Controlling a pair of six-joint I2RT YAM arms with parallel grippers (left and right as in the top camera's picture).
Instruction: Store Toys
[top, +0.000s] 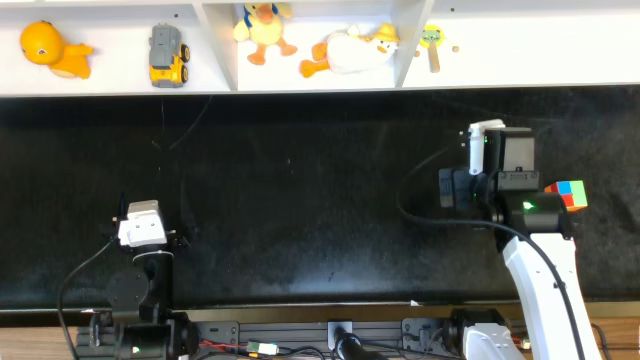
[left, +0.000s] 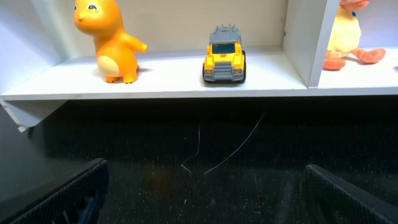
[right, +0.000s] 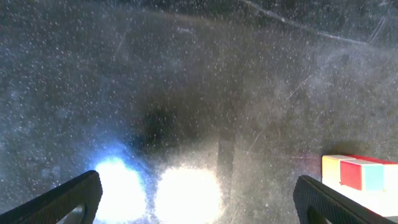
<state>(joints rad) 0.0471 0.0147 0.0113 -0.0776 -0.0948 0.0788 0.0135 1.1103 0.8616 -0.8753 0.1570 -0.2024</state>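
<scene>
A white shelf (top: 520, 72) runs along the top edge of the top view, split by upright dividers into compartments. In the upper left compartment stand an orange toy animal (top: 55, 50) and, to its right and apart from it, a yellow truck (top: 168, 57). The middle compartment holds a yellow plush duck (top: 263, 30) sitting upright and a white plush duck (top: 350, 50) lying on its side just beside it. A small toy (top: 432, 42), too small to make out, lies in the compartment to the right.

Below the shelf is the black counter (top: 300, 200). A colour cube (top: 567, 194) sits on it at the middle right of the frame, just beside the wrist of the right arm (top: 535, 270).

The right hand (right: 199, 199) points down at the counter with its fingers spread wide and nothing between them. The cube lies close to the outside of one finger (right: 342, 199).

The left arm (top: 150, 285) stands at the lower left. The left hand (left: 205, 199) faces the shelf, wide open and empty, well apart from the toys.
</scene>
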